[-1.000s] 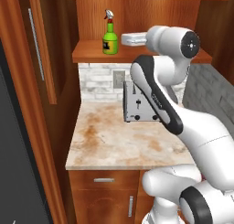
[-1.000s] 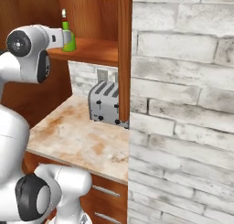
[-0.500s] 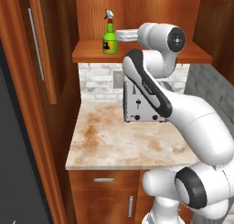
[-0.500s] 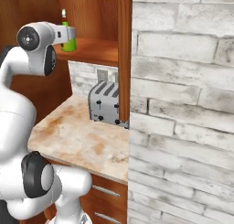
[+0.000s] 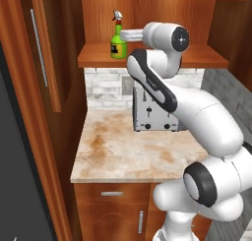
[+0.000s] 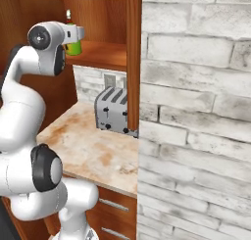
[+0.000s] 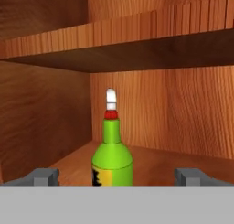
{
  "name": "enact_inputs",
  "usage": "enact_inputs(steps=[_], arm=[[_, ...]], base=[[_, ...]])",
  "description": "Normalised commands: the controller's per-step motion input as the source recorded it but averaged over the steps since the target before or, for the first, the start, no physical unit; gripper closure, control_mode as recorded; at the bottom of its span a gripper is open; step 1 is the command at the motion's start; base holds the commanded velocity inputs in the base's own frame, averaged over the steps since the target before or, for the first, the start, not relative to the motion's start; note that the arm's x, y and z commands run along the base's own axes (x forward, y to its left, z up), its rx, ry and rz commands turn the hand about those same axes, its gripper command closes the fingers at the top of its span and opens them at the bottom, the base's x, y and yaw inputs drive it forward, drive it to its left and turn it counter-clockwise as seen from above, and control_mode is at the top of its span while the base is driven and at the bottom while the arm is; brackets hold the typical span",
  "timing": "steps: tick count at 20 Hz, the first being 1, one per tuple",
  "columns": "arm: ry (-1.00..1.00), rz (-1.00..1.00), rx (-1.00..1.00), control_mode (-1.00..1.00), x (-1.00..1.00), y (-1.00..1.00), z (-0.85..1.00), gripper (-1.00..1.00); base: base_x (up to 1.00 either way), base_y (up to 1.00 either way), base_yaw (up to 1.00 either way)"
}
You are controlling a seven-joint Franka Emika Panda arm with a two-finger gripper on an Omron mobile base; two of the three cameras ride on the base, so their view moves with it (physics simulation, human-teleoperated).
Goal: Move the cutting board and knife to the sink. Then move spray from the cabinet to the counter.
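The spray [image 5: 117,41] is a green bottle with a pale trigger head and a red tip. It stands upright on the shelf [image 5: 96,57] of the open cabinet. My gripper [image 5: 124,35] reaches in from the right at the height of the bottle's neck. In the hand view the spray [image 7: 112,157] stands just ahead, between the fingertips [image 7: 45,176], a little left of centre. The jaws are wide apart and touch nothing, so the gripper [image 7: 118,176] is open. From the right base view, the spray [image 6: 75,47] is partly behind the hand. The cutting board, knife and sink are out of view.
Below the shelf lies the mottled counter [image 5: 123,149] with a silver toaster [image 5: 155,114] at its back. The cabinet door [image 5: 44,48] with its long bar handle stands open at left. A pale brick wall [image 6: 196,116] rises to the right of the counter.
The arm has swung the hand leftward along the shelf until the spray stands between the open fingers. The spray and toaster have not moved.
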Motion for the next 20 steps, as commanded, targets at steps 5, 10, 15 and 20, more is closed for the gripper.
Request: enact_inputs(steps=[5,10,15,20], arm=[[0.00,0.00,-0.01,-1.00,0.32,0.13,0.00,-1.00],[0.00,0.00,0.00,-1.00,0.30,0.05,0.00,-1.00],[0.00,0.00,0.00,-1.00,0.22,0.06,0.00,-1.00],[0.00,0.00,0.00,-1.00,0.12,0.11,0.00,-1.00]], base=[[0.00,0.00,0.00],[0.00,0.00,0.00],[0.00,0.00,0.00],[0.00,0.00,0.00]])
